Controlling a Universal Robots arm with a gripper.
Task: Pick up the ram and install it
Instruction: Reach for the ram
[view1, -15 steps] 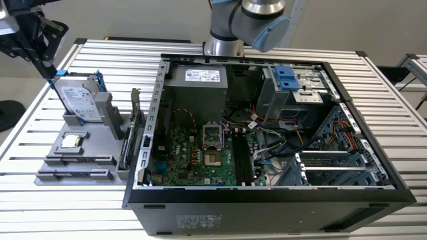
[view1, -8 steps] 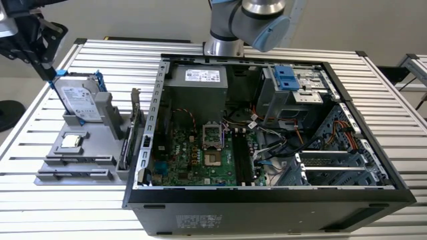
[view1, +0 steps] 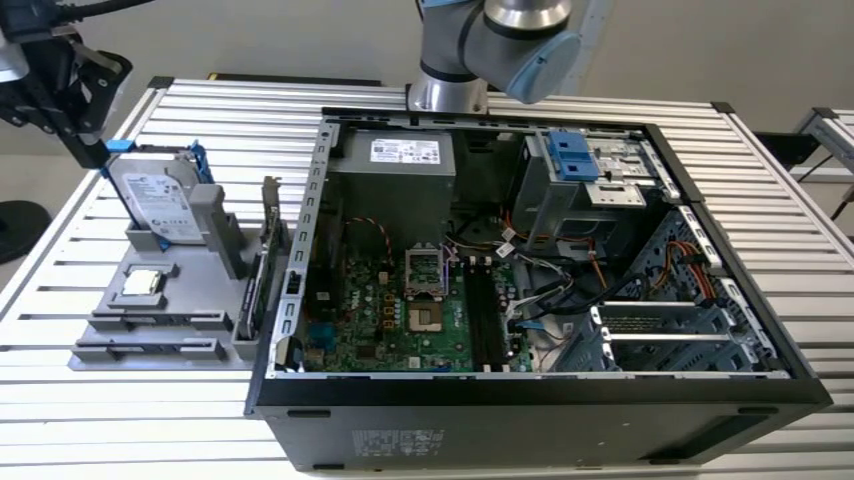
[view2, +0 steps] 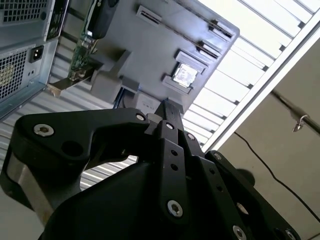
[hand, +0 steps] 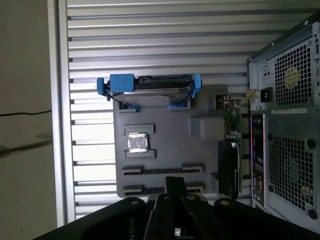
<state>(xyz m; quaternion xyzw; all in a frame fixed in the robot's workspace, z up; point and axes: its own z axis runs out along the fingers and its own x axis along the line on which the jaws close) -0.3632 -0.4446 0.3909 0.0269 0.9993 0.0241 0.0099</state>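
1. Gripper (hand: 175, 184): the fingers are drawn together into one narrow dark tip, as seen in both wrist views (view2: 170, 114). It cannot be told whether anything thin is pinched between them. In the exterior view the gripper (view1: 88, 148) hangs at the far left, raised clear of the parts below.
2. Grey tray (hand: 170, 135): it lies flat on the slatted table (hand: 150, 40) under the gripper and apart from it.
3. Long slots (hand: 150, 170): two parallel slots run across the tray end nearest the gripper tip. Each shows a dark line.
4. Ram: it cannot be picked out with certainty. It cannot be told whether either dark line in the slots is the stick.
5. Processor chip (hand: 137, 143): it sits flat in a square recess between the slots and the hard drive.
6. Hard drive (hand: 150, 92): silver with blue rails, standing on edge at the tray end farthest from the slots.
7. Upright card (hand: 232, 120): green with a metal bracket, standing in the tray edge beside the computer case.
8. Computer case (view1: 534, 400): it lies on its side just beside the tray, open on top, with the motherboard (view1: 387, 310) exposed.
9. Memory sockets (view1: 487, 315): long dark sockets beside the processor socket. Their contents cannot be told.
10. Arm base (view1: 447, 95): mounted on the table beyond the case.
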